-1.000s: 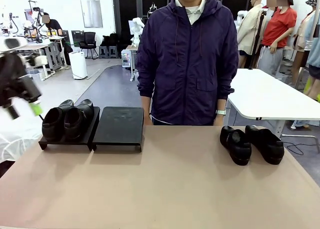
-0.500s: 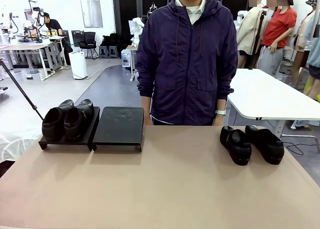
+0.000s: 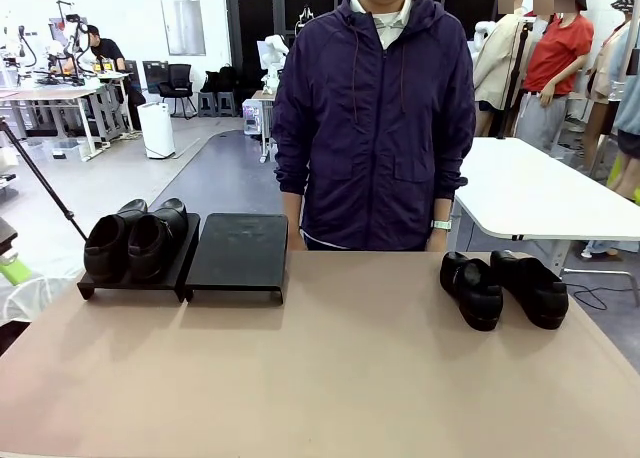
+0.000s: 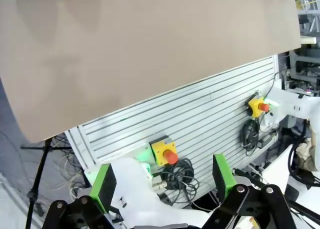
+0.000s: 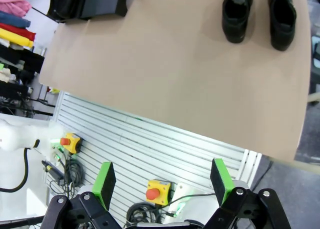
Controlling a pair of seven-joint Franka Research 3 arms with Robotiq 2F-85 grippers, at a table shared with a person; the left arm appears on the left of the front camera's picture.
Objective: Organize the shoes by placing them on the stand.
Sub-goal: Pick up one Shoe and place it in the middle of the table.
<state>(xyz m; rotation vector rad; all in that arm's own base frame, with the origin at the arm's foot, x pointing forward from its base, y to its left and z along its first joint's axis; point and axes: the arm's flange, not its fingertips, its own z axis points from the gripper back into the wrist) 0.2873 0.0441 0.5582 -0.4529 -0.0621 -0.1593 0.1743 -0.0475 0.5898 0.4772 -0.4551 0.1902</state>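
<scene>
Half done: two shoes (image 3: pixel 150 243) sit on the stand (image 3: pixel 130 287) at frame left, two more shoes (image 3: pixel 470 290) wait right on the counter (image 3: pixel 330 368), left claw (image 4: pixel 163 181) and right claw (image 5: pixel 163 181) both released.

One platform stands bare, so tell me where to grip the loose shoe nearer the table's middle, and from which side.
Take the shoe across its narrow midfoot, just ahead of the opening, coming down from above. It sits sole-down, heel toward the robot, so its long sides offer the jaws parallel faces. The open right gripper looks nearer.
</scene>
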